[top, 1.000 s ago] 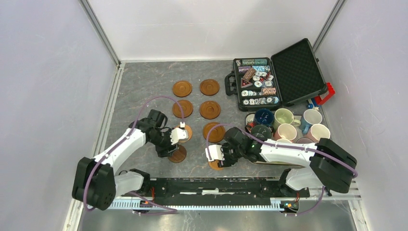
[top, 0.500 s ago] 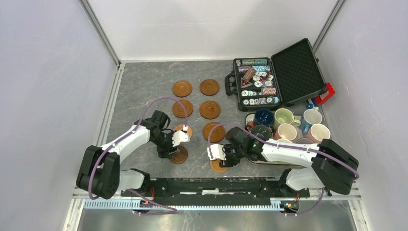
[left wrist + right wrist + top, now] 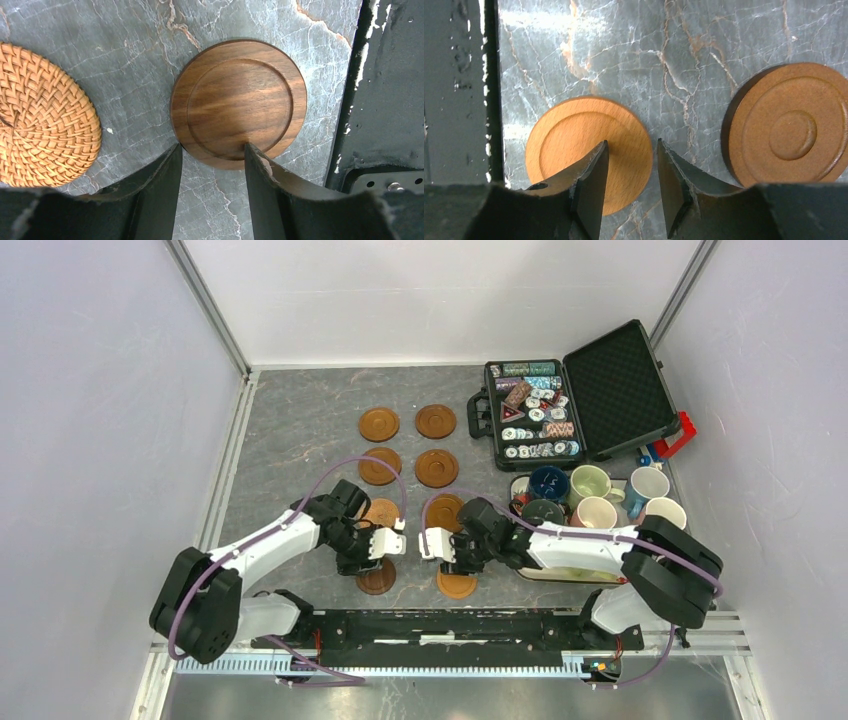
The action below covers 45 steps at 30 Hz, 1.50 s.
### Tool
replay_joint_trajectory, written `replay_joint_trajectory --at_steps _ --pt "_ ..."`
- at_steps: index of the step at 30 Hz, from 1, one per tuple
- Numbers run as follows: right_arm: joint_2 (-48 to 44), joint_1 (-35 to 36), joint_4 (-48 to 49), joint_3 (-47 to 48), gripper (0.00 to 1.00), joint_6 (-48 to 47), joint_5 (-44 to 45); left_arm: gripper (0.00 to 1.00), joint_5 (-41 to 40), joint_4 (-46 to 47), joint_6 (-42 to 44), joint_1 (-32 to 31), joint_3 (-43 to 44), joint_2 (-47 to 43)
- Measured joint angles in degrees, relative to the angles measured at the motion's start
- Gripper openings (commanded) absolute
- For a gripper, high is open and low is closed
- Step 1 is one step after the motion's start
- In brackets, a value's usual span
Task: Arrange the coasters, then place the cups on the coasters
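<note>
Several round wooden coasters lie in two columns on the grey table. My left gripper hangs open just over the rim of a dark walnut coaster, with nothing between its fingers. A woven coaster lies beside it. My right gripper is open and empty above the edge of a light orange coaster, and a brown coaster sits further off. In the top view the two grippers nearly face each other. The cups, among them dark blue and pale green, stand on a tray at the right.
An open black case of poker chips stands at the back right. The white tray lies under my right arm. A black rail runs along the near table edge, close to the two nearest coasters. Walls enclose the table on both sides.
Both grippers moved toward the table's middle and their jaws narrowed. The dark coaster now lies nearer the rail. My right gripper is still over the edge of the light orange coaster.
</note>
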Motion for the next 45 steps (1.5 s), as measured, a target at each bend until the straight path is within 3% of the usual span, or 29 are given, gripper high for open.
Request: replay_joint_trajectory --at_steps 3,10,15,19,25,30,45 --pt "1.25 0.0 1.42 0.66 0.48 0.66 0.17 0.57 -0.61 0.52 -0.7 -0.85 0.0 -0.11" --pt "0.96 -0.11 1.16 1.22 0.64 0.63 0.0 0.73 -0.07 0.17 -1.86 1.22 -0.28 -3.32" --pt "-5.05 -1.11 -3.19 1.18 0.69 -1.86 -1.57 0.8 2.12 -4.31 0.44 6.93 -0.22 -8.55" --pt "-9.79 -1.84 -7.89 0.92 0.78 -5.38 -2.75 0.87 2.54 -7.74 2.75 7.3 -0.46 -11.61" --pt "-14.03 -1.84 -13.57 -4.26 0.96 -7.28 -2.1 0.89 1.97 -8.35 3.72 7.02 -3.56 -13.97" --pt "-13.44 -1.51 -14.91 -6.78 0.93 -6.91 -0.57 0.87 0.13 -6.91 3.67 4.42 -6.29 -14.19" --pt "-7.06 2.25 -6.6 -4.68 0.77 -2.05 -0.28 0.74 -3.72 3.15 -2.03 -4.26 -7.8 -11.8"
